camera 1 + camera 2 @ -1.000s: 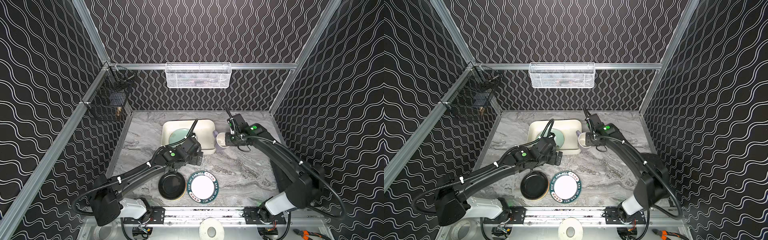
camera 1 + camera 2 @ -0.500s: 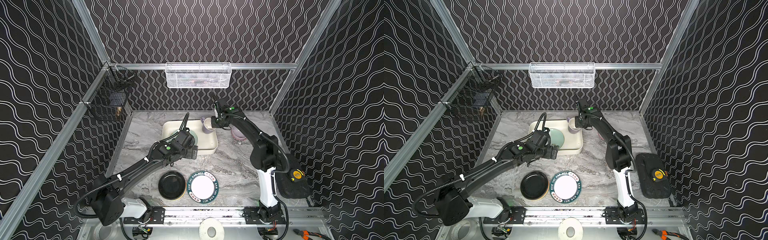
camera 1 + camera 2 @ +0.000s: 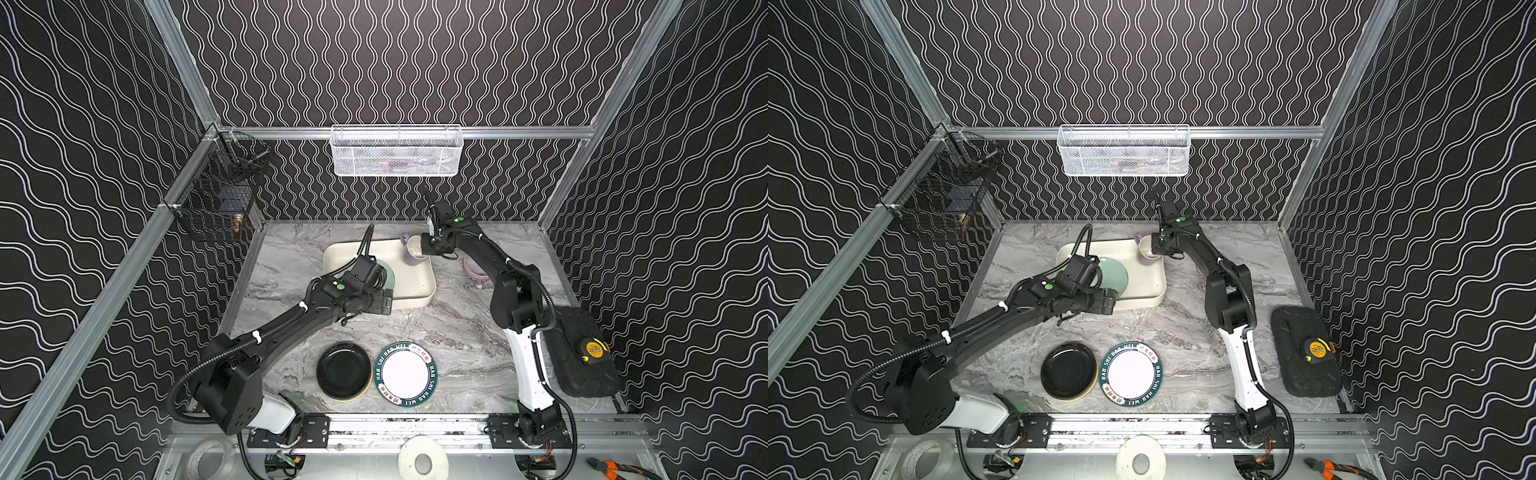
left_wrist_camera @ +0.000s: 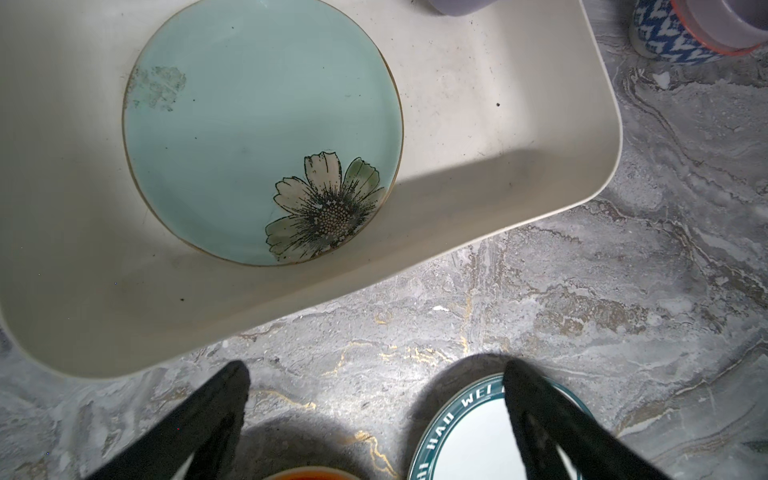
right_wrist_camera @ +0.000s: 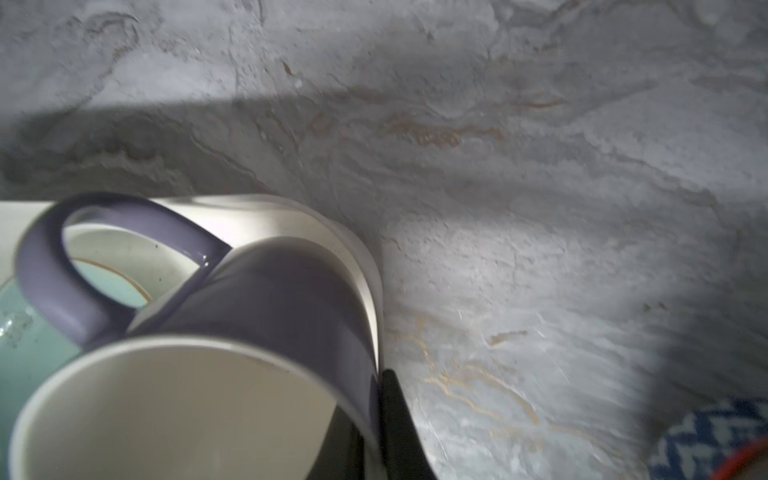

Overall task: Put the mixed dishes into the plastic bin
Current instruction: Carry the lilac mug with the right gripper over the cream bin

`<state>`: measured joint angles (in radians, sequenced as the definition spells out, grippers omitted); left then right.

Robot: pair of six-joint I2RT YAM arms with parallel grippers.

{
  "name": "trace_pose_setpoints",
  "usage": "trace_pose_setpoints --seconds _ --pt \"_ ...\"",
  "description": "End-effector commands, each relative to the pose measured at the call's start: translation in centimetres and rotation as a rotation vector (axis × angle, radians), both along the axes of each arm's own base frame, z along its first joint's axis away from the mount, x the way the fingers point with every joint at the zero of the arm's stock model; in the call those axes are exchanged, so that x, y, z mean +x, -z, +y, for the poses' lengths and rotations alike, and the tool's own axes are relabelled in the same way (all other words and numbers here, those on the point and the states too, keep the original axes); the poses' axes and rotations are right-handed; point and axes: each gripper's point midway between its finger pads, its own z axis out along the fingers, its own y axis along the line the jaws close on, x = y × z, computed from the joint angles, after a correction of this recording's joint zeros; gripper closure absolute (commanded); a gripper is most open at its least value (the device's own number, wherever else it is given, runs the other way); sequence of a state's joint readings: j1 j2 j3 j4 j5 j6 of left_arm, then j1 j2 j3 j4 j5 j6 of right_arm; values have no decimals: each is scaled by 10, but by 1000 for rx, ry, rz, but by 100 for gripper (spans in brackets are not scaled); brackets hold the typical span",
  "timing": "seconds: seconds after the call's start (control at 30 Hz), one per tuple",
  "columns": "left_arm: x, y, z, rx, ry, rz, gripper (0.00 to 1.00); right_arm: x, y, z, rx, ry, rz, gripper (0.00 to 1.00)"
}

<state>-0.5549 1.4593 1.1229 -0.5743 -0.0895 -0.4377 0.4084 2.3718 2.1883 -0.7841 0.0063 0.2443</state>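
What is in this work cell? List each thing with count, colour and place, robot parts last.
bin: 1, cream, back middle of table
floral plate: 1, mint green, in the bin
mug: 1, lavender, held at bin's far right corner
bowls: 2, lavender inside blue-patterned, right of bin
black plate: 1, black, table front, on orange plate
lettered plate: 1, white, dark green rim, beside black plate
mesh basket: 1, white, back wall
wire basket: 1, black, left wall
case: 1, black, table right, tape measure on it
tape rolls: 2, white and clear, front ledge
pliers: 1, orange-handled, front right
left gripper: 1, black, open, above table by bin
right gripper: 1, black, shut on mug
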Motion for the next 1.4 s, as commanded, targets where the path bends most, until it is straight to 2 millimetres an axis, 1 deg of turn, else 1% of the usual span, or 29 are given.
trace_pose_setpoints --seconds 0.0,0.07,0.13,0.37,0.47,0.5,0.57,0.7,0.77,0.93,1.07,1.23,1.37 --pt "5 -3 -5 -22 22 -7 1 -8 16 5 2 -30 45 88" --pt "5 -2 -4 -25 18 -4 1 -9 15 6 4 -38 41 87" --pt "6 -2 -4 -26 16 -6 1 -11 12 8 -2 -47 35 91" --pt "5 -3 -2 -28 10 -10 1 -14 -12 8 -5 -52 -30 90" --pt "4 -4 -2 -34 11 -11 1 -16 -14 7 -21 -64 -24 90" --pt "4 -5 -2 -36 10 -13 1 -22 -14 19 -34 -88 -23 90" --pt "4 -5 -2 -37 9 -18 1 -26 -14 22 -46 -98 -24 90" --pt "2 -6 -1 -38 8 -19 1 -31 -24 30 -42 -113 -47 89" --pt "2 -6 -2 -42 9 -19 1 -33 -26 32 -47 -118 -49 89" --pt "2 -8 -2 -51 12 -22 1 -33 -27 30 -62 -109 -57 89" --pt "1 -8 -3 -53 16 -18 1 -33 -27 22 -90 -93 -52 88" --pt "0 -8 -4 -62 19 -18 1 -34 -40 14 -86 -79 -76 86" --pt "0 -9 -4 -67 19 -21 1 -35 -50 11 -87 -74 -89 87"
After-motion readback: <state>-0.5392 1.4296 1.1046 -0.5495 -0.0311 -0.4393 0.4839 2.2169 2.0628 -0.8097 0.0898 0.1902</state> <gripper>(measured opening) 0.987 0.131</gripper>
